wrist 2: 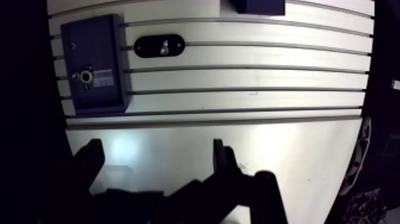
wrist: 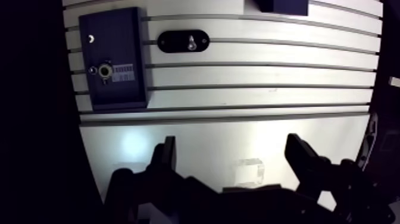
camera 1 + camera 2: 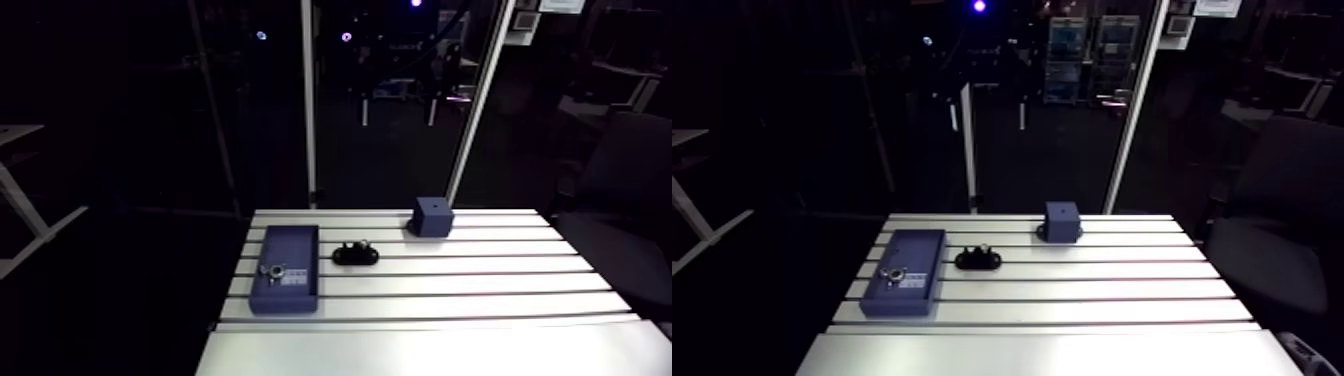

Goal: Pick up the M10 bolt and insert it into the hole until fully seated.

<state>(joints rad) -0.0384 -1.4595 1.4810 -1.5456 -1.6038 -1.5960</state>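
Note:
A dark blue plate (image 3: 284,268) lies at the table's left, and a metal-ringed hole (image 2: 105,70) sits in it next to a small white label. To the right of the plate is a black oval holder (image 3: 356,254) with the silver bolt (image 2: 191,42) standing in its middle. In the wrist view my gripper (image 2: 232,146) hangs well above the bare front strip of the table. It is open, with its dark fingers (image 2: 165,156) wide apart and nothing between them. The plate and the bolt lie far ahead of the fingers. The arm view shows the gripper at the top.
A blue cube block (image 3: 432,216) stands at the back of the slotted aluminium table (image 3: 450,300), to the right of the holder. The table's left edge runs close beside the blue plate. A dark chair (image 3: 1272,250) is off the right side.

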